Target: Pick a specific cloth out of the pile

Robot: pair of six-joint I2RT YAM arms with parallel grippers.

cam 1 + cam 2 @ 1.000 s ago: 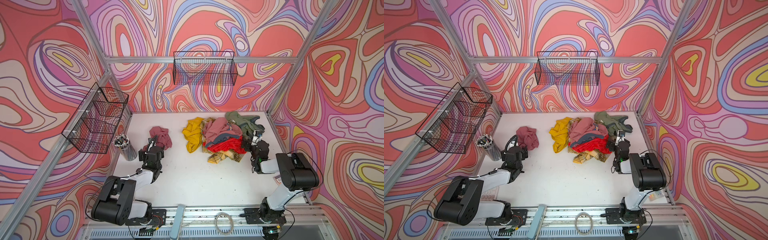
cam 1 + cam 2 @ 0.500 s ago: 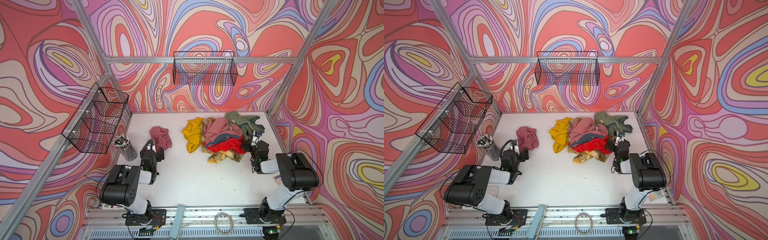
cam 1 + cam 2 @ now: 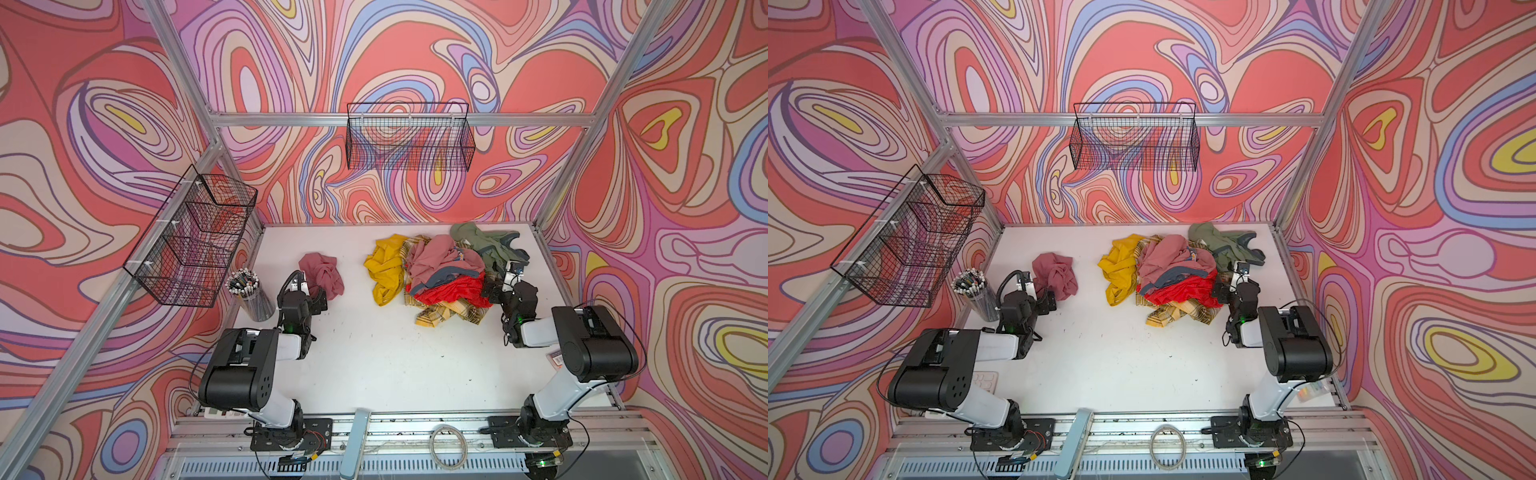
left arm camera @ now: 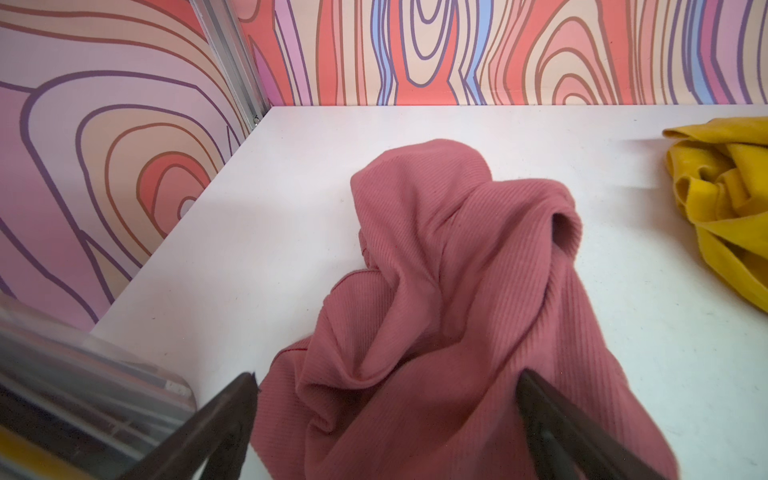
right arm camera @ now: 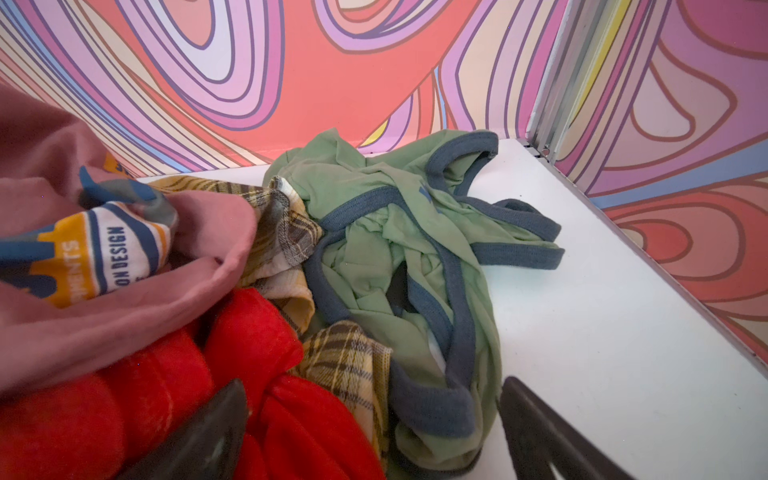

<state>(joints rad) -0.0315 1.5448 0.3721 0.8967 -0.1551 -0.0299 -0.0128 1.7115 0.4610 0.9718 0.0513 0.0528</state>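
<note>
The pile [image 3: 440, 274] [image 3: 1177, 272] lies at the back right of the white table [image 3: 395, 353]: mustard yellow, pink with grey-blue trim, bright red, yellow plaid and olive green cloths. A separate dusty pink cloth [image 3: 323, 274] [image 3: 1057, 274] [image 4: 449, 291] lies crumpled to its left. My left gripper [image 3: 319, 302] [image 3: 1049, 301] [image 4: 384, 378] is open, its jaws either side of that cloth's near edge. At the pile's right edge my right gripper [image 3: 492, 291] [image 3: 1223, 291] [image 5: 374, 386] is open over the red cloth [image 5: 291, 415] and green cloth [image 5: 415, 249].
A clear cup of pens [image 3: 251, 293] stands close to the left of my left gripper. Wire baskets hang on the left wall [image 3: 195, 237] and the back wall [image 3: 409, 137]. Patterned walls close in the table on three sides.
My left arm has shifted slightly, with its gripper staying open by the dusty pink cloth. The right arm and the pile have not moved.
</note>
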